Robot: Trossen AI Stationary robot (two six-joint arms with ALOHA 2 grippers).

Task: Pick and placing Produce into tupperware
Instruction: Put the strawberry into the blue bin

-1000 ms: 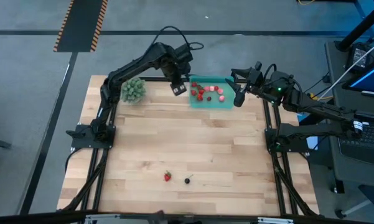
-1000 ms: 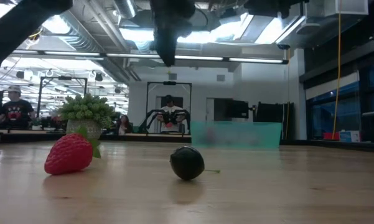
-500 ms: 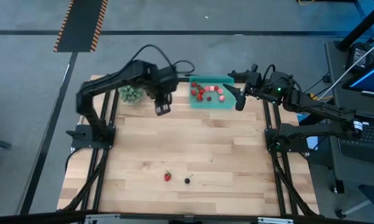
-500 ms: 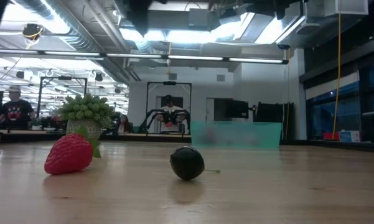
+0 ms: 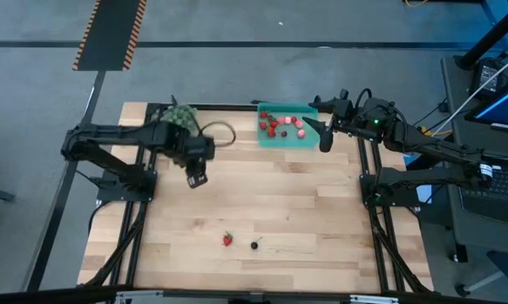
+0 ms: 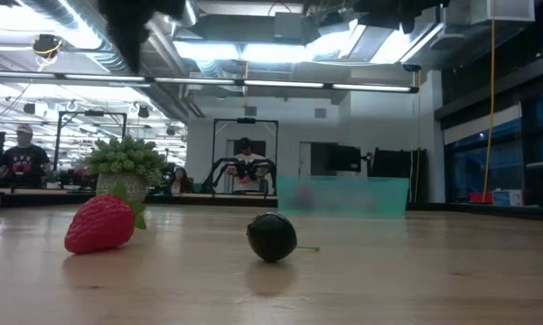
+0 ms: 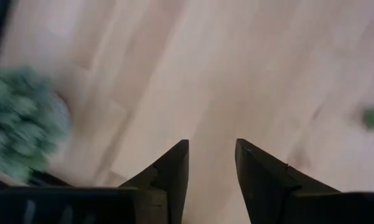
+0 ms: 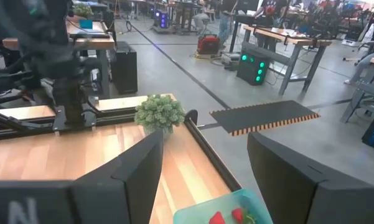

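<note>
Item 1, nearest my low camera: a strawberry [image 6: 100, 223] and a dark berry [image 6: 271, 236] lie on the bare wooden table [image 5: 262, 194], just beside each other, near the front edge. In the high view the same two, strawberry [image 5: 227, 240] and berry [image 5: 254, 246], sit well apart from everything else. I judge these the last produce left to collect.

Item 2, mid-table: my left gripper [image 5: 196, 179] hangs above bare wood with nothing in it. Its wrist camera shows the left gripper [image 7: 212, 163] with its two fingers spread a little apart and only boards between them, and a red-and-green blur at the picture's edge that may be the strawberry. I read this as the arm being between the tray and the two loose pieces, held empty for the next pick.

Item 3, far left: a bushy green leafy clump [image 5: 180, 117], not part of the job.

Item 4, far side: the teal tupperware [image 5: 308, 140] holds a cluster of red and pink fruit pieces [image 5: 279, 125].

Item 5, far right: my right gripper [image 5: 325, 135] waits high at the tray's end, its fingertips reaching over the tray. In its own view the fingers [image 8: 134, 171] stand wide apart, empty, with the tray corner [image 8: 193, 214] below.
</note>
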